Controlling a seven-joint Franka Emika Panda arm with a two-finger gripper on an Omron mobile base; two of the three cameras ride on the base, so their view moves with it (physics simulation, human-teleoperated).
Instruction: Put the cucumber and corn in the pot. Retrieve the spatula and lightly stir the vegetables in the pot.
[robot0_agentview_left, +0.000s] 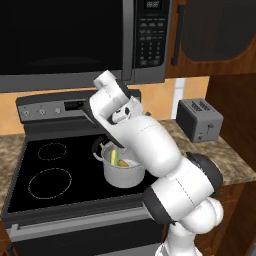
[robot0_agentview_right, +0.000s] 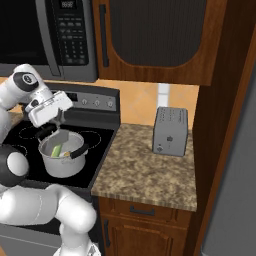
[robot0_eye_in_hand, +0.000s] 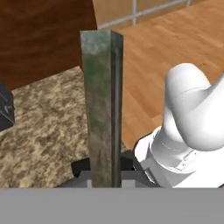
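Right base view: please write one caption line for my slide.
Gripper above the steel pot on the stove, cucumber and corn inside; toaster on counter.

The microwave hangs low over the pot, while the stovetop leftward lies open.

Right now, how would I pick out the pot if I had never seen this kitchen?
Find the black stove under the microwave. On the stove's right side, by the speckled counter, stands the pot, small, shiny, steel and straight-sided. It alone holds food: a green cucumber and a yellow corn inside.
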